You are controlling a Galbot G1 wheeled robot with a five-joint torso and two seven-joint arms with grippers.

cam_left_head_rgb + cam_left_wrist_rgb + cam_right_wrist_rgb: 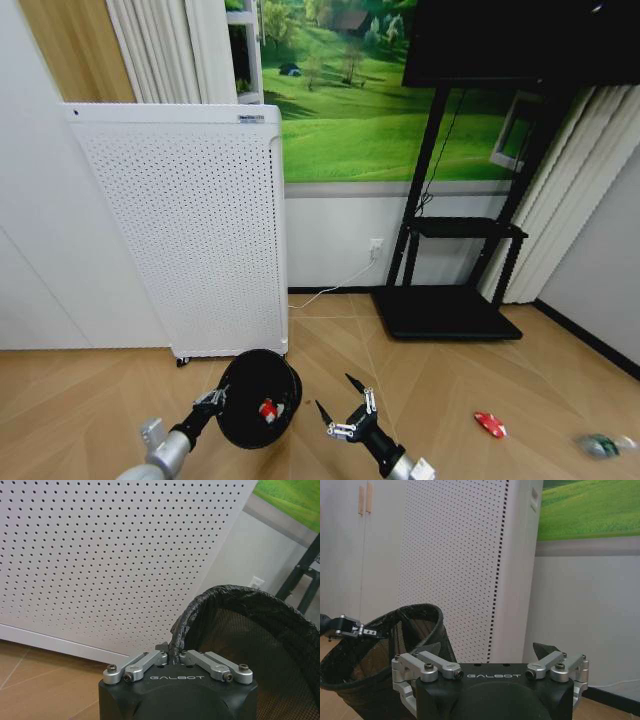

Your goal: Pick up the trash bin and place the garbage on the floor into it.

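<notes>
Head view: the trash bin (259, 398) was seen low in the frame, left of centre, held off the wooden floor (420, 370) and tipped so that its mouth faced the camera, with one red-and-white piece of garbage (267, 409) already lying inside. The left claw (214, 398) was pressed together on the bin's rim at its left edge; in the left wrist view the fingers (150, 662) were shown pinched on the black liner at the rim. The right claw (343, 404) was held just right of the bin, its fingers spread wide and nothing between them. A red wrapper (490, 424) was lying on the floor toward the lower right, and a clear bottle (603, 444) farther out at the right edge. Both were judged to lie on the right claw's side, well apart from the bin.
</notes>
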